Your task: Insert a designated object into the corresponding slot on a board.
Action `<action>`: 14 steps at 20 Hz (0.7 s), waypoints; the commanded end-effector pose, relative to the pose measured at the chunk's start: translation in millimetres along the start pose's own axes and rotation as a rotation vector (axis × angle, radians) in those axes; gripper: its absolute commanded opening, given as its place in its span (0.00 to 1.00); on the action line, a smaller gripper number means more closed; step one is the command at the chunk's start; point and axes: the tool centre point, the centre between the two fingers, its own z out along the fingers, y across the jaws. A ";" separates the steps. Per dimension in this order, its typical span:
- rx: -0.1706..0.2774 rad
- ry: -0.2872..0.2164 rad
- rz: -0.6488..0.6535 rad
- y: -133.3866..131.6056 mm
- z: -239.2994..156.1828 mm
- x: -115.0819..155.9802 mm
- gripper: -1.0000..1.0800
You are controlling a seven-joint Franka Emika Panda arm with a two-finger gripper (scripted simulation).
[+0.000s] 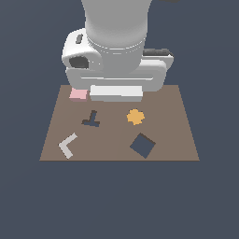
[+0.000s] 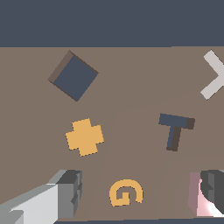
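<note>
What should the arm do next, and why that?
Probably shift sideways to centre over the pink block. The wrist view shows the open gripper straddling the orange G-shaped piece, with the block at one finger. The square slot is empty.

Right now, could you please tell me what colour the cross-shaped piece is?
Orange; the cross-shaped piece shows best in the wrist view.
</note>
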 end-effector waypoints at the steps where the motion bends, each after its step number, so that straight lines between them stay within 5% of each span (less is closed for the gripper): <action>1: 0.000 0.000 0.000 0.0 0.0 0.0 0.96; 14: 0.004 0.010 0.010 37.4 24.7 -24.6 0.96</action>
